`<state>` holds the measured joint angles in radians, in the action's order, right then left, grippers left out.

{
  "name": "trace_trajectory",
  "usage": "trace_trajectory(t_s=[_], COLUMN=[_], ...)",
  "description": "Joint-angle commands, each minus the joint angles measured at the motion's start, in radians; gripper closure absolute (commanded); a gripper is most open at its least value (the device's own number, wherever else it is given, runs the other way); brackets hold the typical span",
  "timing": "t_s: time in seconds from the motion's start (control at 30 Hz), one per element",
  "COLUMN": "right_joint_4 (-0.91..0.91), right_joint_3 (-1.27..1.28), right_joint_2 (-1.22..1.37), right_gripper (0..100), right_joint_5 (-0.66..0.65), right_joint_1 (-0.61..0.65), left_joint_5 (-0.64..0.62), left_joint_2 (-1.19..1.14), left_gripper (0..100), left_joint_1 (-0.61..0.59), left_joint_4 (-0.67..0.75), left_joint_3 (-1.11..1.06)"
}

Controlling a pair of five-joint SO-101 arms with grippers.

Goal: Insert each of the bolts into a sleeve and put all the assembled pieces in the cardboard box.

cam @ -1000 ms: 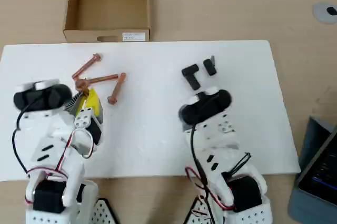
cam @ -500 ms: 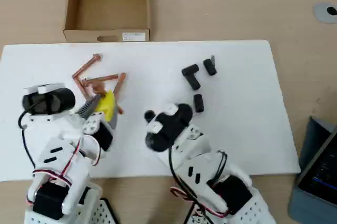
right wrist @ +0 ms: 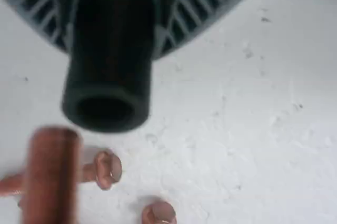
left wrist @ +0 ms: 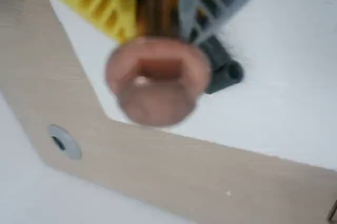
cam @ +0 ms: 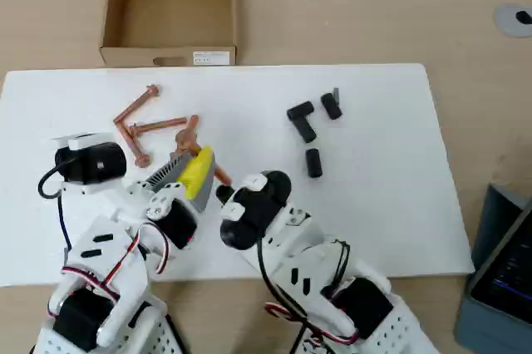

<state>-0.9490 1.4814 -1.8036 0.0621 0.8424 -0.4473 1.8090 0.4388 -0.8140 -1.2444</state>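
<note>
My left gripper, with a yellow and a grey finger, is shut on a copper bolt held off the white mat, head toward its wrist camera. Right beside it, my right gripper is shut on a black sleeve, open end facing the bolt shaft; the two parts are close but apart. Several loose bolts lie at the mat's left and several sleeves at its middle. The cardboard box stands open behind the mat.
Loose bolt heads lie on the mat under the held sleeve. A dark grey device sits at the table's right edge, and a round grommet at the back right. One sleeve lies alone nearer the arms.
My right arm swung left from the sleeve pile with a sleeve in its gripper. My left gripper lifted a bolt and carried it right, so the two now meet near the mat's middle.
</note>
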Motion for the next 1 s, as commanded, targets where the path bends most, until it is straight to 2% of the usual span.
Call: trace_trajectory(t_s=[0.0,0.37,0.57,0.97], right_joint_4=[0.028,0.032,0.086,0.084], right_joint_3=[-0.001,-0.004,-0.004,-0.022], right_joint_2=[-0.127,-0.127,-0.127,-0.127], right_gripper=[98.9,98.9,98.9,98.9], right_joint_5=[-0.002,-0.002,-0.002,-0.003], right_joint_1=[0.012,0.01,0.01,0.012], left_joint_5=[-0.002,0.049,0.049,0.051], left_joint_2=[0.013,0.013,0.013,0.013], left_gripper=[100,100,100,100], left_joint_1=[0.012,0.003,0.003,0.026], left_joint_4=[0.02,-0.061,-0.069,-0.072], left_joint_3=[0.078,0.08,0.074,-0.008])
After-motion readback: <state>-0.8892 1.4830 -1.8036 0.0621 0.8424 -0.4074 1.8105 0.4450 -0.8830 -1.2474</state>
